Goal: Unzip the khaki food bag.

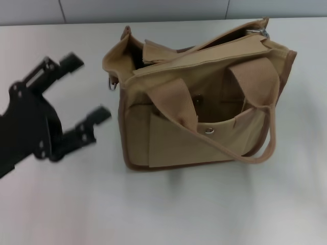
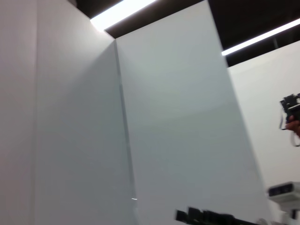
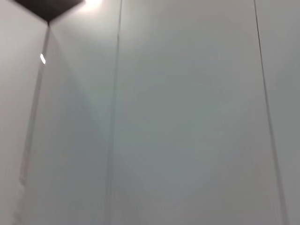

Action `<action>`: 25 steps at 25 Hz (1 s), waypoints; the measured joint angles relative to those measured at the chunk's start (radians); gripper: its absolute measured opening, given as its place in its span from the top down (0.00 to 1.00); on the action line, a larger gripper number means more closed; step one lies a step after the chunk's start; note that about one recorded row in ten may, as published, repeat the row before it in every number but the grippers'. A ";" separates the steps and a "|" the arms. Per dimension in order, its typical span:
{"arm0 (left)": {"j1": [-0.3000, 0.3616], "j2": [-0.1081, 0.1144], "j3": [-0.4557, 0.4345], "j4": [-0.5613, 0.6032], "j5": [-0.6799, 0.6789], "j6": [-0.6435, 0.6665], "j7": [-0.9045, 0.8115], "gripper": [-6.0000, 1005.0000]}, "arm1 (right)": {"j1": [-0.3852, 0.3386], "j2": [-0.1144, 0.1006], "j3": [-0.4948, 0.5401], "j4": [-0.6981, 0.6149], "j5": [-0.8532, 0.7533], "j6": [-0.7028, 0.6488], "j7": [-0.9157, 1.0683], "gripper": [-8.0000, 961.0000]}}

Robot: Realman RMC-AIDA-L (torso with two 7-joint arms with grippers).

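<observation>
Left gripper [image 1: 86,91] hovers left of khaki food bag [image 1: 199,107], fingers spread, holding nothing. Bag sits centre-right on white table [image 1: 153,209], top gaping at left end, zipper pull [image 1: 262,33] far right. Right gripper unseen. Best steady left end, draw pull straight along zip

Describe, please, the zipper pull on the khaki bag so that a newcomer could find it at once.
On the white table stands the khaki food bag, with the open left gripper off to its left. Follow the bag's gaping top edge to its far right corner: the zipper pull sits there. It is silvery metal, like the round snap on the front pocket.
</observation>
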 joint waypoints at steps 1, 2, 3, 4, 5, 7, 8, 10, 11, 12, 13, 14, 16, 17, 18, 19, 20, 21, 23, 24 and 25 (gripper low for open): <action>0.015 -0.002 0.011 0.022 0.049 0.007 -0.017 0.28 | -0.014 -0.003 -0.002 0.007 -0.012 -0.040 0.019 0.26; 0.015 -0.002 0.011 0.022 0.049 0.007 -0.017 0.26 | -0.027 -0.008 -0.004 0.014 -0.049 -0.087 0.036 0.24; 0.019 -0.005 0.015 0.030 0.091 0.008 -0.037 0.23 | -0.037 -0.012 -0.005 0.018 -0.087 -0.125 0.046 0.21; 0.021 -0.014 0.017 0.034 0.168 0.006 -0.076 0.22 | -0.053 -0.022 -0.003 0.019 -0.207 -0.197 0.055 0.19; 0.021 -0.014 0.017 0.034 0.168 0.006 -0.076 0.21 | -0.053 -0.022 -0.003 0.019 -0.207 -0.197 0.055 0.17; 0.021 -0.021 0.020 0.031 0.236 -0.002 -0.098 0.18 | -0.061 -0.033 0.000 0.018 -0.363 -0.255 0.055 0.13; 0.021 -0.024 0.025 0.029 0.266 -0.009 -0.106 0.17 | -0.062 -0.038 0.000 0.018 -0.442 -0.282 0.055 0.11; 0.017 -0.025 0.054 0.027 0.308 -0.033 -0.132 0.17 | -0.056 -0.049 -0.001 0.019 -0.578 -0.342 0.051 0.11; 0.016 -0.025 0.070 0.027 0.315 -0.050 -0.149 0.17 | -0.052 -0.052 -0.002 0.020 -0.628 -0.368 0.049 0.11; 0.014 -0.026 0.083 0.026 0.319 -0.068 -0.162 0.18 | -0.044 -0.054 -0.004 0.020 -0.682 -0.396 0.049 0.11; 0.014 -0.026 0.089 0.026 0.319 -0.080 -0.169 0.18 | -0.035 -0.054 -0.005 0.020 -0.722 -0.412 0.049 0.11; 0.014 -0.026 0.091 0.026 0.319 -0.092 -0.174 0.18 | -0.024 -0.053 -0.005 0.019 -0.762 -0.425 0.051 0.11; 0.015 -0.025 0.093 0.026 0.320 -0.105 -0.176 0.18 | -0.003 -0.044 -0.002 0.020 -0.819 -0.430 0.062 0.11; 0.015 -0.025 0.093 0.026 0.321 -0.107 -0.176 0.18 | 0.005 -0.038 0.001 0.021 -0.837 -0.428 0.065 0.11; 0.015 -0.025 0.094 0.026 0.323 -0.109 -0.176 0.18 | 0.010 -0.032 0.003 0.021 -0.847 -0.421 0.067 0.11; 0.015 -0.025 0.094 0.026 0.326 -0.111 -0.176 0.18 | 0.012 -0.028 0.004 0.021 -0.851 -0.414 0.067 0.11; 0.016 -0.025 0.094 0.025 0.327 -0.114 -0.176 0.18 | 0.012 -0.024 0.004 0.021 -0.850 -0.407 0.066 0.11; 0.017 -0.025 0.094 0.025 0.328 -0.116 -0.176 0.18 | 0.010 -0.017 0.004 0.022 -0.845 -0.394 0.064 0.11; 0.020 -0.025 0.095 0.025 0.328 -0.121 -0.174 0.18 | 0.009 -0.016 0.004 0.022 -0.844 -0.389 0.062 0.11; 0.021 -0.025 0.095 0.025 0.328 -0.124 -0.174 0.18 | 0.009 -0.014 0.004 0.022 -0.843 -0.379 0.061 0.11; 0.021 -0.025 0.095 0.025 0.328 -0.124 -0.174 0.18 | 0.009 -0.014 0.004 0.022 -0.843 -0.379 0.061 0.11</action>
